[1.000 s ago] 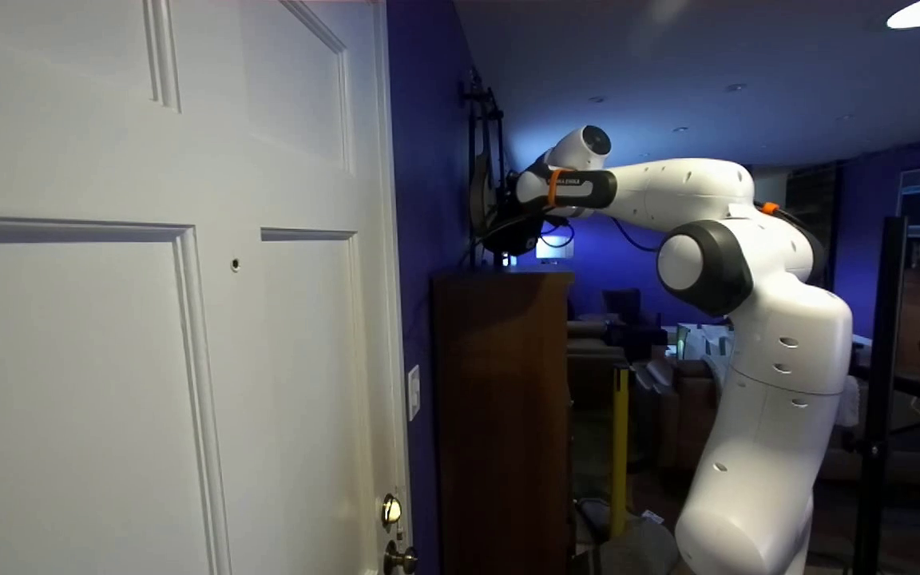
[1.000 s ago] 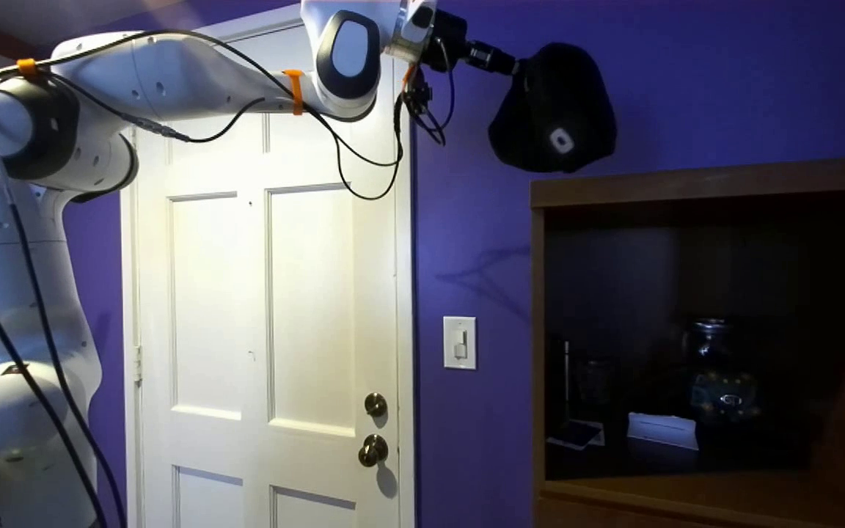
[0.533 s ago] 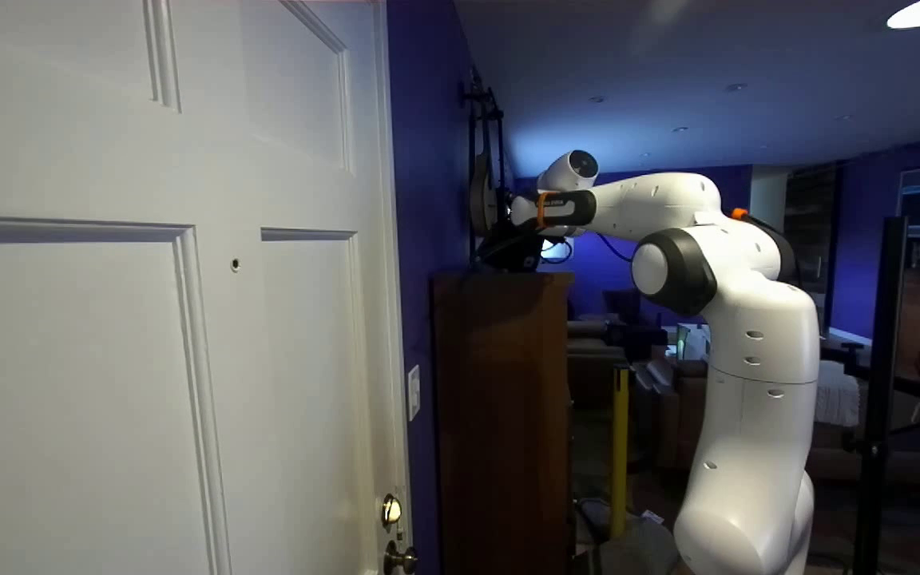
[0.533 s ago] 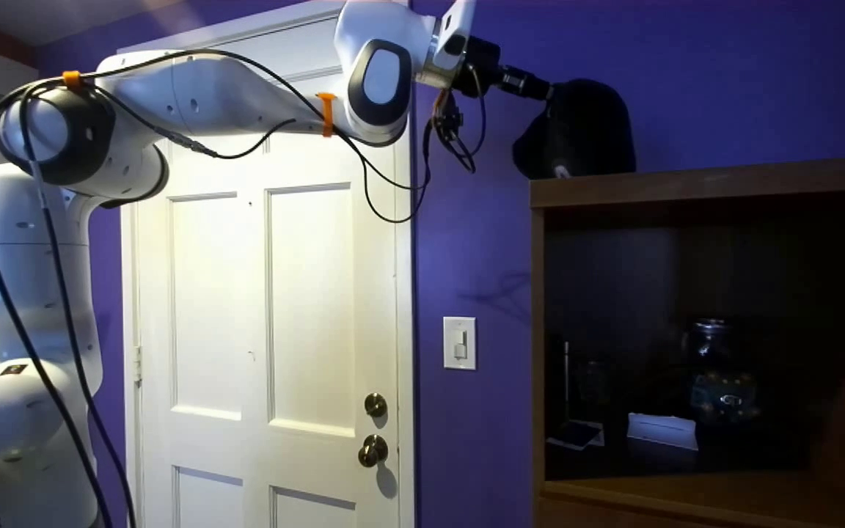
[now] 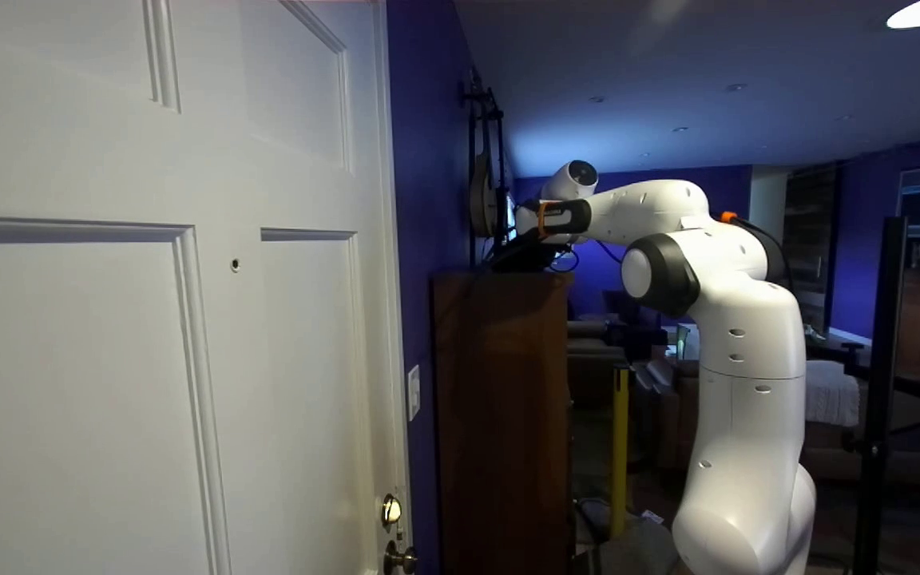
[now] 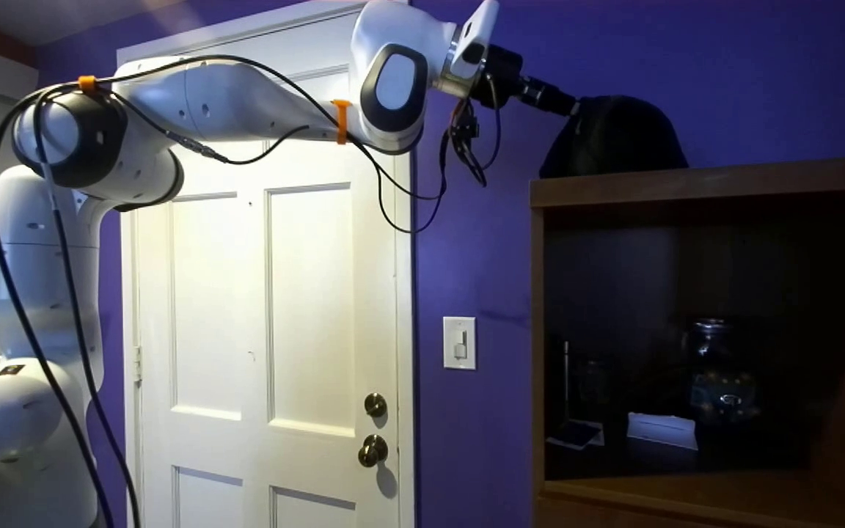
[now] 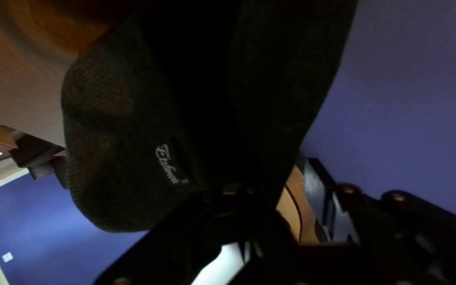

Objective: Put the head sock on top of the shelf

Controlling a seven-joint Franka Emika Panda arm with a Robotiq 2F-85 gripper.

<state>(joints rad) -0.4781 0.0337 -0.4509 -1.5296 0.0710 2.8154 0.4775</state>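
Descending since half a second ago, the head sock (image 6: 620, 139) is now resting atop the shelf (image 6: 716, 180), and my gripper (image 6: 575, 110) is pinching the head sock. In its white lettering (image 7: 169, 164) I am reading, not surely, "Ets", the rest being unclear; on the arm (image 6: 232, 106), "AR".

Black, brown and white against purple

In an exterior view, the gripper (image 6: 575, 109) and the cap (image 6: 631, 139) at upper right are both black; in the wrist view the cap bears white lettering (image 7: 169, 165). The shelf (image 6: 716, 183) at right is brown, the wall (image 6: 767, 81) at upper right purple. The door (image 6: 312, 293), left of centre, is white with brass-coloured knobs (image 6: 372, 449); the arm (image 6: 243, 110) is white with orange bands (image 6: 341, 122).
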